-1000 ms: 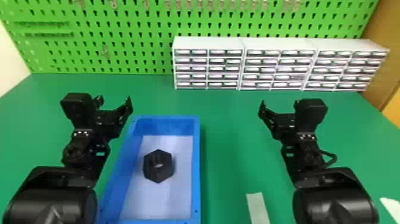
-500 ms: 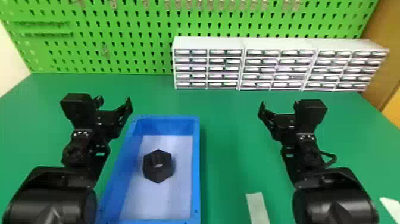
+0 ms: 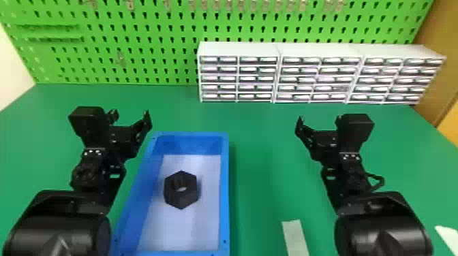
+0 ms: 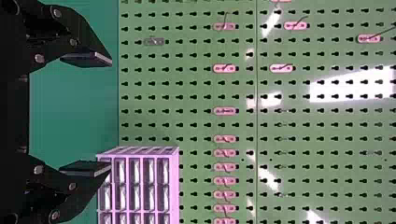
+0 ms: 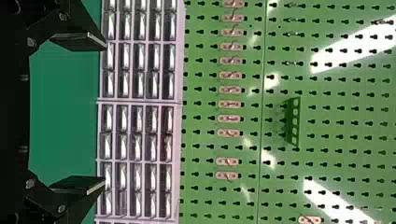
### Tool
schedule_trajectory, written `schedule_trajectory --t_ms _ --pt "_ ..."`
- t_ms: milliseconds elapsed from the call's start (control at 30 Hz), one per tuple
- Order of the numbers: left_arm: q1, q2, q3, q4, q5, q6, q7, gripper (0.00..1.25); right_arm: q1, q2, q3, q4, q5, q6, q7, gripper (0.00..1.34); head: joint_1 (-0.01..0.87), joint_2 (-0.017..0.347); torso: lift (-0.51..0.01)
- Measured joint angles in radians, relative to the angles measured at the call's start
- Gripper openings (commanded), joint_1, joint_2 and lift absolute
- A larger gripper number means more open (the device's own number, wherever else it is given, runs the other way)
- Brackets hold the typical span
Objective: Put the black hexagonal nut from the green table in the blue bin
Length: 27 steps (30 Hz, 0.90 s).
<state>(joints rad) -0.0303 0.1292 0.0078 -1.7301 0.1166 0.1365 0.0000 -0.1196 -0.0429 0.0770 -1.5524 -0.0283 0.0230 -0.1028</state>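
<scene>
The black hexagonal nut (image 3: 181, 197) lies flat on the pale floor of the blue bin (image 3: 225, 190), with the bin's walls around it. Above the table, just left of the bin's far end, is my left gripper (image 3: 131, 117), open and apart from the nut. My right gripper (image 3: 318, 121) stands open over the table to the right of the bin. In the left wrist view the left gripper (image 4: 111, 114) has a wide gap between its fingers. The right wrist view shows the right gripper (image 5: 105, 113) likewise spread, holding nothing.
White drawer cabinets (image 3: 238, 75) line the back right of the green table (image 3: 265, 153), before a green pegboard (image 3: 143, 44). A pale strip (image 3: 295, 236) lies near the front, right of the bin. Another pale piece (image 3: 449, 236) is at the right edge.
</scene>
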Motion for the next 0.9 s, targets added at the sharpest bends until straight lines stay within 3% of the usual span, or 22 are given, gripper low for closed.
schedule_trajectory --t_ms 900 --pt "-0.002 0.0 -0.002 0.001 0.0 0.0 0.0 0.79 0.0 -0.005 0.005 0.0 -0.007 0.009 0.0 1.07 0.686 0.052 -0.097"
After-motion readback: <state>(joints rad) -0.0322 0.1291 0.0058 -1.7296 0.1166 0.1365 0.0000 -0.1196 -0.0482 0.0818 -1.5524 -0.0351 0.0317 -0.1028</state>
